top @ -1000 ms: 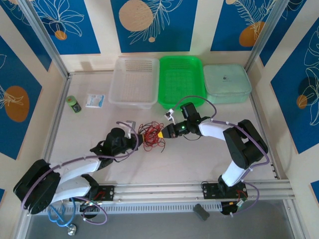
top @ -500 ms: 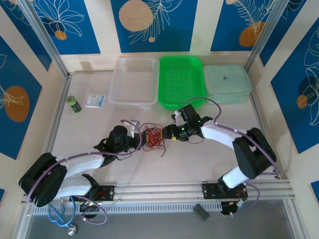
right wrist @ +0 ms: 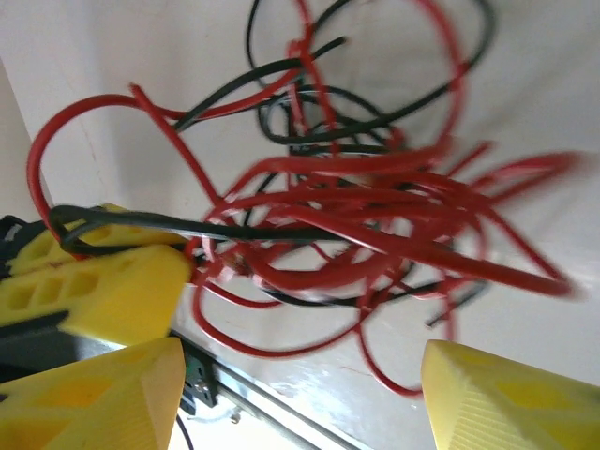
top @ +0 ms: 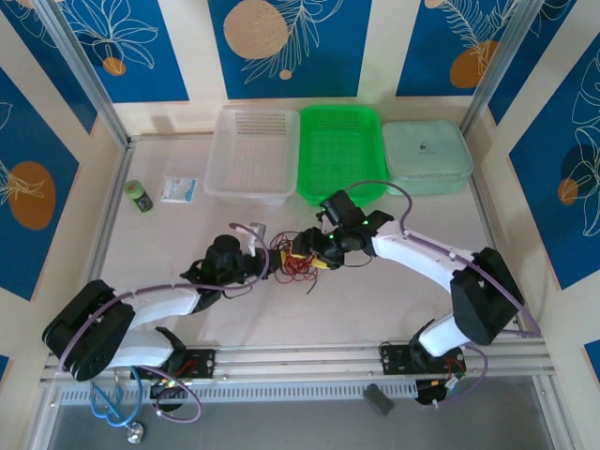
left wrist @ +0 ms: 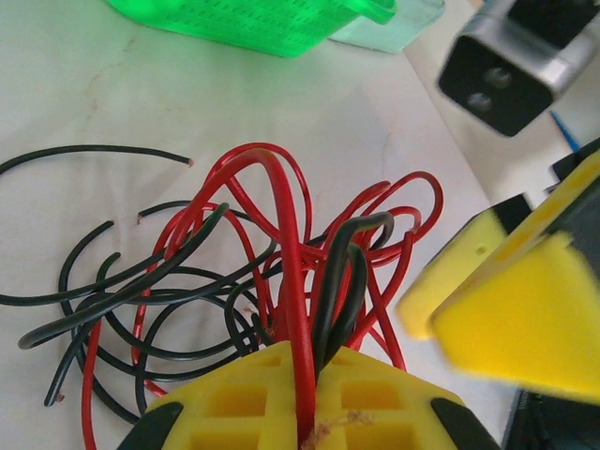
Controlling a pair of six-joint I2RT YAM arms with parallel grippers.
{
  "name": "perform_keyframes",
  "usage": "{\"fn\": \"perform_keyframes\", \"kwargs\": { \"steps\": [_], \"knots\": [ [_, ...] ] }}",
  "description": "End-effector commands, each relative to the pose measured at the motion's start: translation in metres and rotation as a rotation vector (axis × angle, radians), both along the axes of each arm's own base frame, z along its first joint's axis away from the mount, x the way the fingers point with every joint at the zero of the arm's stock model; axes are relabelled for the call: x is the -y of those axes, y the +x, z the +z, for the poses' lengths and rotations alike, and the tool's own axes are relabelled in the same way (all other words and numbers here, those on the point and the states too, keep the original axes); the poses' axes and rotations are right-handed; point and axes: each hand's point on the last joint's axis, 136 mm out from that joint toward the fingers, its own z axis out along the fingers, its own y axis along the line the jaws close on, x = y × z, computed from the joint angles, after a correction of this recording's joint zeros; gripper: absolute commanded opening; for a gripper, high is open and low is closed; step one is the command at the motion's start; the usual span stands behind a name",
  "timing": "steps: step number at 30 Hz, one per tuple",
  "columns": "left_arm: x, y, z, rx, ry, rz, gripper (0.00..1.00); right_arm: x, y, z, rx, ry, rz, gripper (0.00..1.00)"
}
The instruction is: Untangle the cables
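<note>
**Fig.** Left gripper (left wrist: 302, 394): fingers together, clamped on a few red and black strands of the cables (left wrist: 234, 272) where they leave the near edge of the bundle. Right gripper (right wrist: 300, 394): fingers apart and holding nothing, poised just beside the opposite edge, with loops of the bundle lying between and ahead of its fingers. The bundle hangs from the left fingers between the two grippers, and several black ends trail loose beside it.

Probable faults from this state:
- (a) The right gripper closes on several crossed strands at once, so a pull tightens the knot instead of freeing one wire.
- (b) A pull against a weak clamp draws the strands out of the left fingers, and the whole bundle slides off with the right arm.
- (c) The two sets of yellow fingers, which are near each other, strike as the right one reaches in.
- (d) A loop hooks over a fingertip and is carried along unnoticed.

Blur in the right wrist view hides which strands cross.
</note>
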Motion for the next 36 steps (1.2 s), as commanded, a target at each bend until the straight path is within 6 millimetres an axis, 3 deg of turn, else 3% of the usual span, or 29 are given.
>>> {"fn": "perform_keyframes", "kwargs": {
  "steps": [1,4,11,15,18,20,22,25,30,36],
  "knots": [
    [0.017,0.0,0.027,0.04,-0.113,-0.047,0.0,-0.019,0.012,0.001,-0.025,0.033,-0.041,0.65],
    [0.023,-0.005,0.028,0.03,-0.146,-0.066,0.0,-0.02,0.02,-0.017,-0.035,-0.01,-0.063,0.59],
    [0.026,-0.019,0.043,0.052,-0.204,-0.134,0.02,-0.008,0.039,-0.048,-0.012,-0.022,-0.115,0.3],
    [0.025,-0.032,0.058,0.077,-0.212,-0.193,0.21,0.0,0.051,-0.049,0.038,-0.013,-0.13,0.15],
    [0.018,-0.039,0.065,0.097,-0.166,-0.2,0.48,0.003,0.055,-0.04,0.066,0.012,-0.12,0.0],
    [0.008,-0.04,0.068,0.114,-0.103,-0.172,0.7,0.005,0.056,-0.03,0.103,0.038,-0.091,0.0],
    [-0.008,-0.038,0.065,0.121,-0.021,-0.112,0.86,0.006,0.055,-0.018,0.142,0.091,-0.039,0.0],
    [-0.04,-0.03,0.057,0.127,0.104,0.026,1.0,0.01,0.051,0.0,0.175,0.219,0.053,0.0],
    [-0.069,-0.018,0.042,0.084,0.17,0.135,1.0,0.011,0.041,0.026,0.157,0.458,0.183,0.0],
    [-0.052,-0.005,0.022,0.043,0.115,0.077,1.0,0.006,0.032,0.043,0.138,0.614,0.302,0.0]
  ]
}}
